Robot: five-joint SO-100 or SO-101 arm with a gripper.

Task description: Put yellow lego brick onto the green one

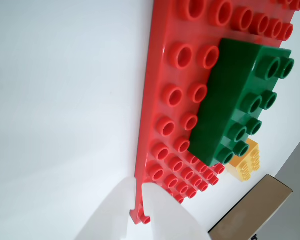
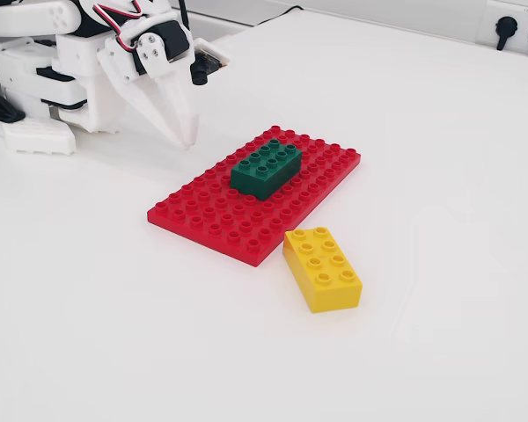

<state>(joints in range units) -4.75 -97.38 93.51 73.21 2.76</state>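
Note:
The yellow lego brick (image 2: pixel 323 268) lies flat on the white table just off the near edge of the red baseplate (image 2: pixel 211 215). In the wrist view most of the yellow brick (image 1: pixel 245 162) shows behind the green brick. The dark green brick (image 2: pixel 266 167) sits on the baseplate, studs up, and fills the right of the wrist view (image 1: pixel 230 105). My gripper (image 2: pixel 188 139) hangs above the table beside the far left edge of the plate, empty, its white fingers nearly together. In the wrist view its tips (image 1: pixel 138 186) sit over the plate's edge (image 1: pixel 160 100).
The arm's white base (image 2: pixel 35 88) stands at the top left of the fixed view. Wall sockets (image 2: pixel 506 26) are at the top right. A brown box (image 1: pixel 255 210) shows at the wrist view's lower right, past the table.

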